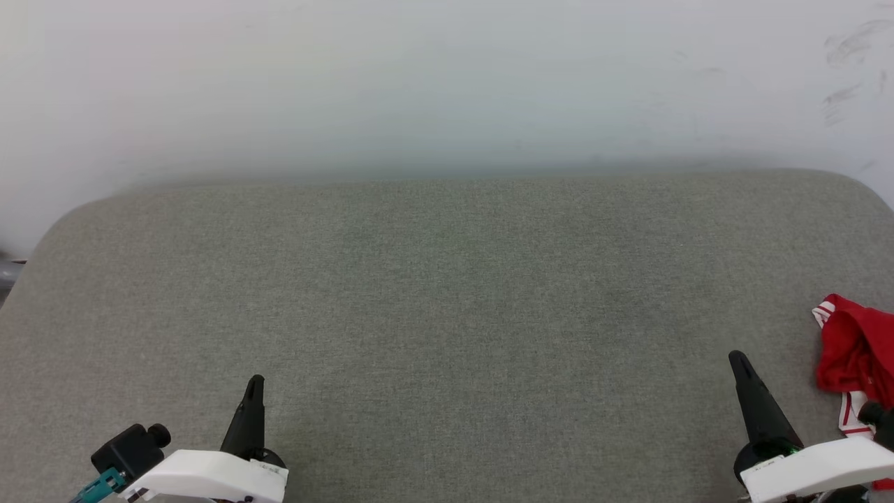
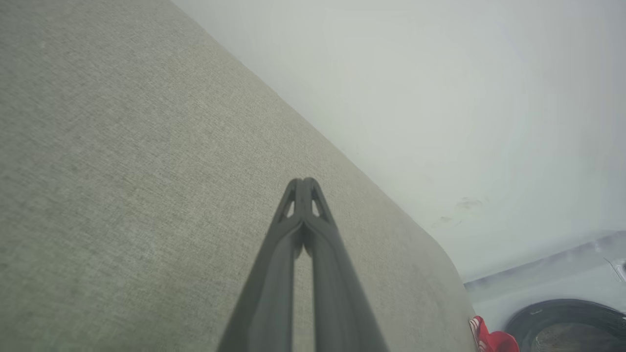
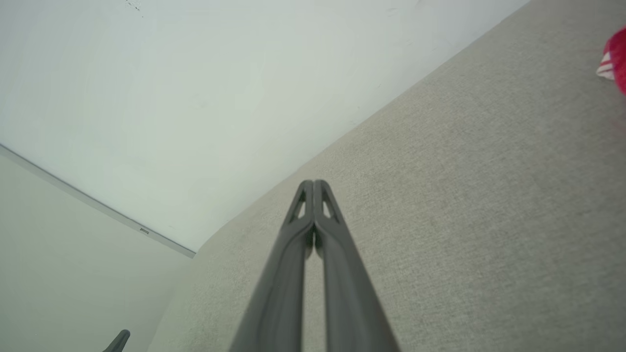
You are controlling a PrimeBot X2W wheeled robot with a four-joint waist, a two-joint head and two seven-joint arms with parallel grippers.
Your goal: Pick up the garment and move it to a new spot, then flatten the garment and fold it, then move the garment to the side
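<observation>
Nearest us, the left tool [image 1: 255, 383] at the lower left: 2 dark fingers pressed together, gripping nothing. The right tool [image 1: 738, 360] at the lower right is the same, fingers closed tip to tip and empty. Both sit over the grey fabric counter [image 1: 447, 293]. We see the garment [image 1: 855, 349], red with white striped trim, crumpled at the counter's right edge, near the right tool's fingers but apart from them. A pale wall [image 1: 447, 84] stands behind.
</observation>
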